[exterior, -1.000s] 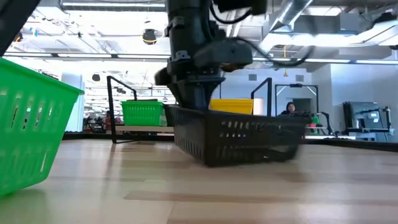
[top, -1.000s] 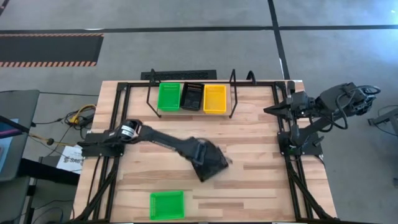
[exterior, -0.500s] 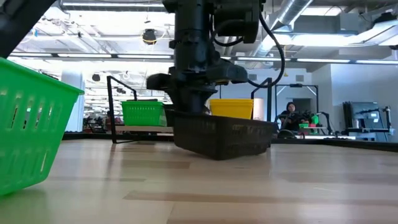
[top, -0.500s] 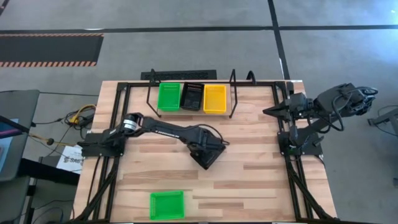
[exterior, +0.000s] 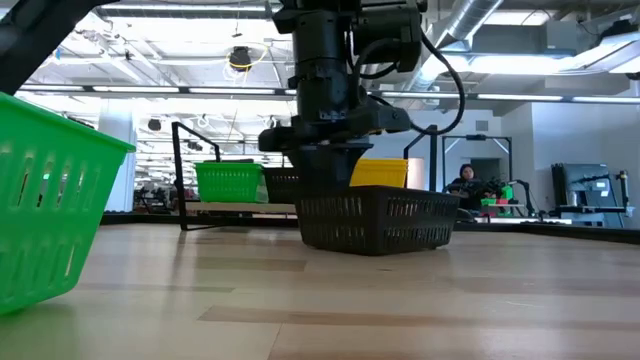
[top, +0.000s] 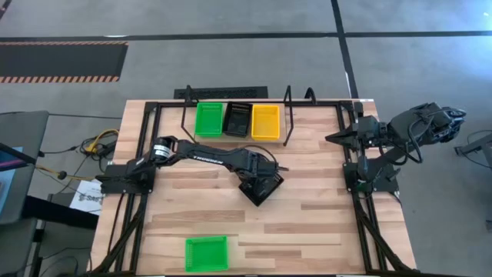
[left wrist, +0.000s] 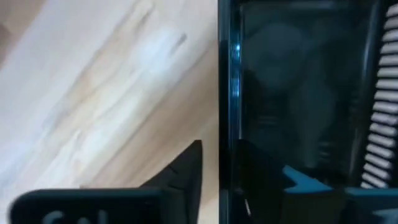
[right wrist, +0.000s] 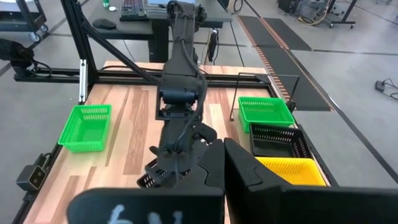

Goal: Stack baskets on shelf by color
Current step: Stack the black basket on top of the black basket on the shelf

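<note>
My left gripper (top: 258, 179) is out over the middle of the table, opening on a black basket (top: 262, 188) that is level and low, with the wood (exterior: 375, 221) beneath it. Whether its bottom touches the table, I cannot tell. The shelf (top: 286, 115) stands at the far edge. A green basket (top: 208, 119), a black basket (top: 237, 119) and a yellow basket (top: 266, 121) sit side by side on it. One more green basket (top: 206, 252) rests on its base by the near edge. My right gripper (top: 332, 138) waits shut at the table's right side. My left gripper (left wrist: 233, 180) is letting go of the black basket at one wall's rim (left wrist: 226, 93). One finger (left wrist: 186, 174) is outside the wall and the other inside the basket. The fingers come from above, pointing down. The basket is level below them.
The black frame rails (top: 146, 154) run along the table's left and right sides. The near green basket (exterior: 50, 220) fills the left of the low view. Bare wood lies between the black basket and the shelf. People and desks show in the room behind.
My left gripper has carried the black basket from nearer the near edge toward the far edge and the shelf. The basket, tilted a second ago, is now level. The right arm has kept still.
</note>
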Motion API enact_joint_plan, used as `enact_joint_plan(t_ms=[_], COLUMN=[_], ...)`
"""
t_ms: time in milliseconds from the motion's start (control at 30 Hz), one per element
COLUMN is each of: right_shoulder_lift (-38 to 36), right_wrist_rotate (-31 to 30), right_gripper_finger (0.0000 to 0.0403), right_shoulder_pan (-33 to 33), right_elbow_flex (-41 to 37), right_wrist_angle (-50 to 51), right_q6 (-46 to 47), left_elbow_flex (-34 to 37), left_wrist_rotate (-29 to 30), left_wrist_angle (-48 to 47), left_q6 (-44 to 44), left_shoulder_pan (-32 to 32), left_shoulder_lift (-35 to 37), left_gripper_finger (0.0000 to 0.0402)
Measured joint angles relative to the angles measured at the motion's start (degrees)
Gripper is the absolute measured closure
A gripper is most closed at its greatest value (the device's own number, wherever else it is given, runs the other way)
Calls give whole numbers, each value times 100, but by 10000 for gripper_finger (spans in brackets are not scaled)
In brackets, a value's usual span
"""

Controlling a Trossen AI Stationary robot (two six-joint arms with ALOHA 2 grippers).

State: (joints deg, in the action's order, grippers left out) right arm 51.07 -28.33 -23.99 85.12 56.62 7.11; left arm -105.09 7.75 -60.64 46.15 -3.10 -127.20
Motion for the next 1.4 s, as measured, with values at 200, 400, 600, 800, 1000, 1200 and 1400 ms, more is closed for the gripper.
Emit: enact_joint_plan(t_ms=[200, 400, 600, 800, 1000, 1200, 1400], right_shoulder_lift=[-9, 33, 220, 384, 453, 450, 716], right_wrist_rotate=[1, -4, -14, -25, -24, -21, 81], right_gripper_finger=[390, 390, 390, 391, 391, 391, 391], right_shoulder_pan=[0, 0, 0, 0, 0, 2, 286], right_elbow_flex=[0, 0, -4, -465, -1450, -2706, -3495], right_wrist_angle=[91, 577, 1317, 1515, 1376, -68, -1958], right_q6=[2, 469, 1243, 1953, 3039, 3911, 4071], left_elbow_flex=[-279, -1021, -2436, -2593, -1964, -1243, -95], left_wrist_rotate=[-132, -266, 33, 1378, 2159, 3466, 4143], left_wrist_angle=[99, -241, -1696, -3023, -2922, -2955, -2932], left_q6=[-412, -719, -1104, -704, 144, 560, 878], left_shoulder_pan=[187, 478, 475, 7, -658, -1316, -1561], left_shoulder_lift=[-7, -7, -3, 524, 1480, 2569, 3729], left_gripper_finger=[254, 227, 229, 233, 233, 233, 233])
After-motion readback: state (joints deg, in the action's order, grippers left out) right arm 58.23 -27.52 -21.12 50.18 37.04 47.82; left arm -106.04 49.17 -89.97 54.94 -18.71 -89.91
